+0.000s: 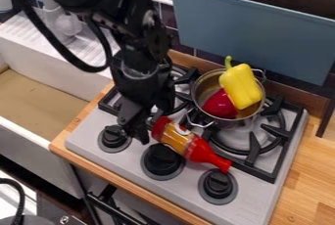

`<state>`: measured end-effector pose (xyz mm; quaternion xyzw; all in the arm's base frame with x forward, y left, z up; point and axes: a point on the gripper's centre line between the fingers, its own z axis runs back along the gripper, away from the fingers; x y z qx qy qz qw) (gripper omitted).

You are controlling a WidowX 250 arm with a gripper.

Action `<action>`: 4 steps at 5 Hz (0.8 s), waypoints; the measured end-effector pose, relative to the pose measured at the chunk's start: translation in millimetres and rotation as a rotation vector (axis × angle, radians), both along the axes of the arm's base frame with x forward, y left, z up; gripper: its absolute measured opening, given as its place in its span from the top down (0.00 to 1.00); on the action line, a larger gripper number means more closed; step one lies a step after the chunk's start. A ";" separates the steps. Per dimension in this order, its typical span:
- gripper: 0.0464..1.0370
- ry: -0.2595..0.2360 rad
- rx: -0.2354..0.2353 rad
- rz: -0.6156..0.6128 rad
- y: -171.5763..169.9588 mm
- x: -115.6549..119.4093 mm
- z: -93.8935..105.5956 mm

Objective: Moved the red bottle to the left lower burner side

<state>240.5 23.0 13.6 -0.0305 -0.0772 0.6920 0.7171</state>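
Claw (pixel 136 128) hangs over stove (pixel 128 159) nr its front-left corner, right by base of red bottle (pixel 190 143); can't tell if open, closed or gripping. Bottle lies on its side nr front edge, behind mid knob (pixel 163 158), cap by R knob (pixel 217 184). Pot (pixel 206 84) twd back edge holds yellow pepper (pixel 241 87) + red item (pixel 220 104).

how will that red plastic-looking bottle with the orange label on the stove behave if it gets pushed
The red bottle would probably roll, since its rounded body lies on its side, though the round black middle knob might stop it toward the stove's front. It may swing in a curve, given its narrow tapered neck. Its smooth surface could be slippery.
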 end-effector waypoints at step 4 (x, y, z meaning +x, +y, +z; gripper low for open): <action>0.35 0.041 -0.004 0.040 -7.3 2.3 -17.2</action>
